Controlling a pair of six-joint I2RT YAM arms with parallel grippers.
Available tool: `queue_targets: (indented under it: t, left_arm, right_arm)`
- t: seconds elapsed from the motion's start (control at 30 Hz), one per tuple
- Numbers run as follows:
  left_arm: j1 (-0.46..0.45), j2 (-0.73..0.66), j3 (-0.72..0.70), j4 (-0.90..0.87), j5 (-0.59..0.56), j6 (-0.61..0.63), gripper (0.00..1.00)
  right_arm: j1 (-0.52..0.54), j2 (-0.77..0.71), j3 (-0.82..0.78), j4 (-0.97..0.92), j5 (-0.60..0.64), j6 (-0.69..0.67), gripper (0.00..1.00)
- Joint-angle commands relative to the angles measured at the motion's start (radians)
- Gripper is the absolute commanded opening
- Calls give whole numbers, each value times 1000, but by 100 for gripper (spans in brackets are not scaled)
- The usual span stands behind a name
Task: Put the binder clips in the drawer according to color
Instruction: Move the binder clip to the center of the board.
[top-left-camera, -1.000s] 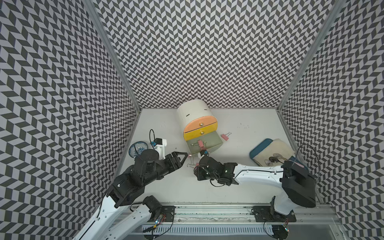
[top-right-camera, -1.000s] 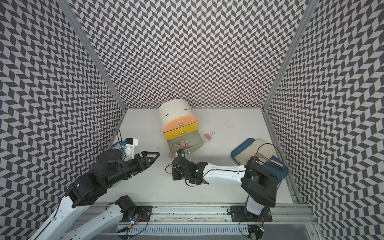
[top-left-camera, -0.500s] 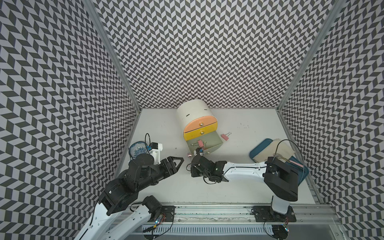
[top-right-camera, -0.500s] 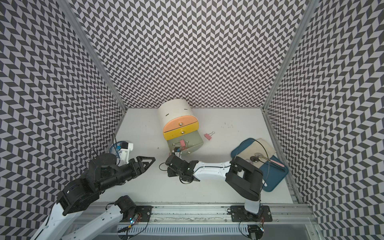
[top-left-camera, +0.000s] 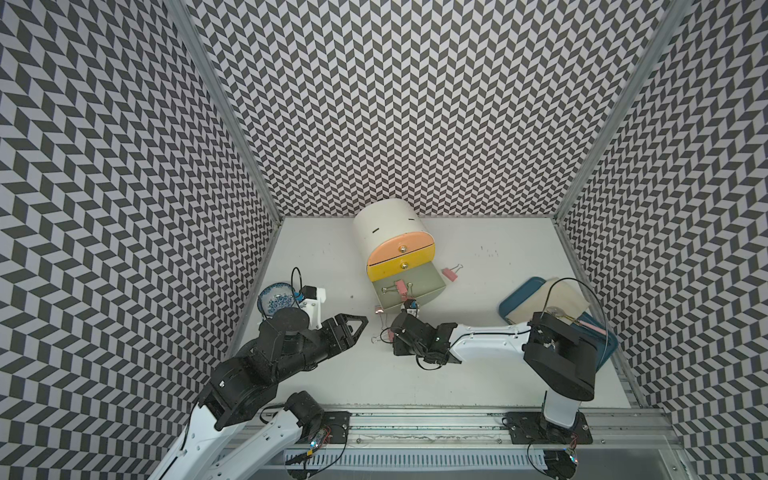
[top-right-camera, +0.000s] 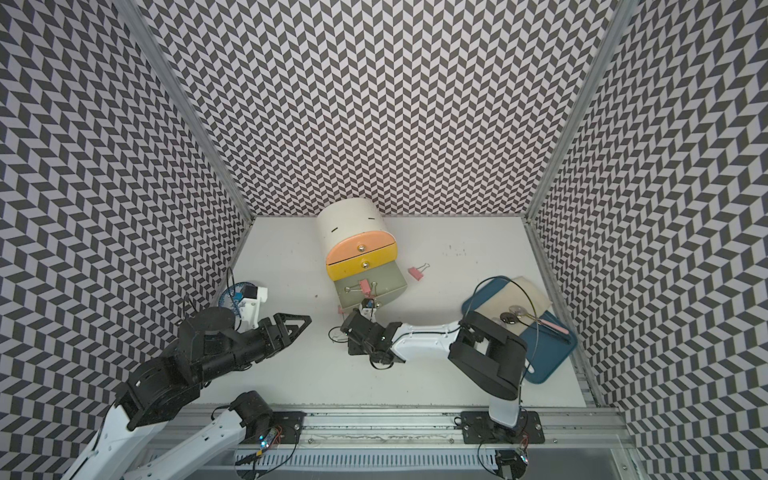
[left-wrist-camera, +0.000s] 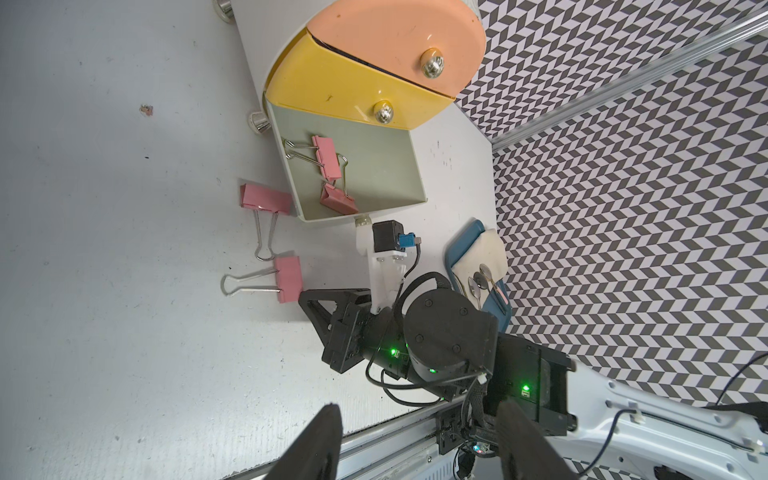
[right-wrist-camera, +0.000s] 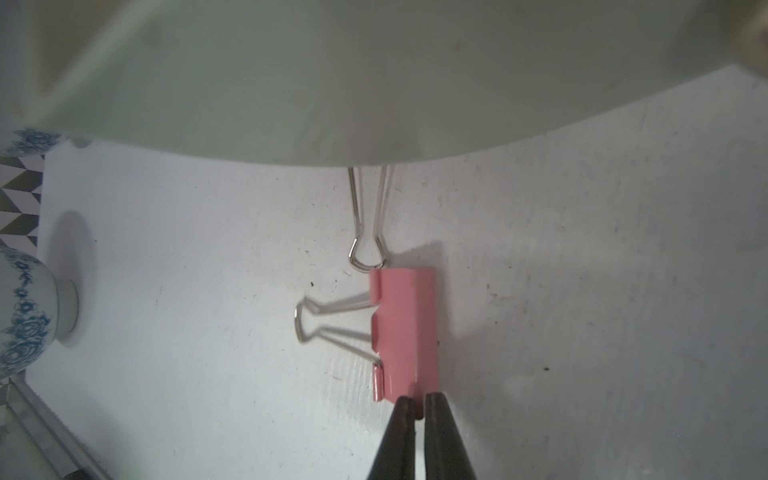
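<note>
Nearest, well in front of the cabinet (top-left-camera: 390, 226), an aluminium rail (top-left-camera: 415, 419) edges the surface (top-left-camera: 374, 382). Forward of it and left of the cabinet's front, the left end effector (top-left-camera: 359, 327) hangs over the surface, fingers moderately apart, nothing between them.

Just before the cabinet's open green drawer (top-left-camera: 428, 286), the right end effector (right-wrist-camera: 419, 405) pinches narrow on one end of the held clip (right-wrist-camera: 405, 332), pink, lying flat on the surface. Both wrist views show that pinch; in both top views its own body hides it. A second clip (left-wrist-camera: 266, 199), also pink, lies just beside the drawer's left front corner, its wire loop reaching almost to the held clip.

The left wrist view shows two pink drawer clips (left-wrist-camera: 326, 160) inside the green drawer, where a top view makes out only one clearly. The orange drawer (top-left-camera: 395, 249) and yellow drawer (top-left-camera: 411, 268) above are shut. Only the top views show the far clip (top-left-camera: 449, 273), pink, on the surface right of the cabinet. Left of the cabinet stands a blue-patterned bowl (top-left-camera: 270, 297); further right lies a blue tray (top-left-camera: 513, 303) with a cloth (top-left-camera: 557, 297) and spoons (top-right-camera: 509, 318).

White, scuffed and speckled, the surface ends behind the cabinet at walls (top-left-camera: 415, 104) of black-and-white chevrons with aluminium posts (top-left-camera: 228, 108).
</note>
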Motion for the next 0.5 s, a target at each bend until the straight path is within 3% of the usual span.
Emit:
queue_targets:
  t: [0.0, 0.23, 0.47]
  left_arm:
    - [8, -5, -12, 40, 13, -4, 63]
    - [8, 3, -8, 50, 7, -4, 63]
    - [8, 18, 6, 42, 4, 9, 63]
  right_arm:
    - [-4, -32, -44, -16, -2, 9, 9]
    - [3, -120, -57, 1, 8, -27, 10]
    - [3, -88, 11, -26, 47, -61, 18]
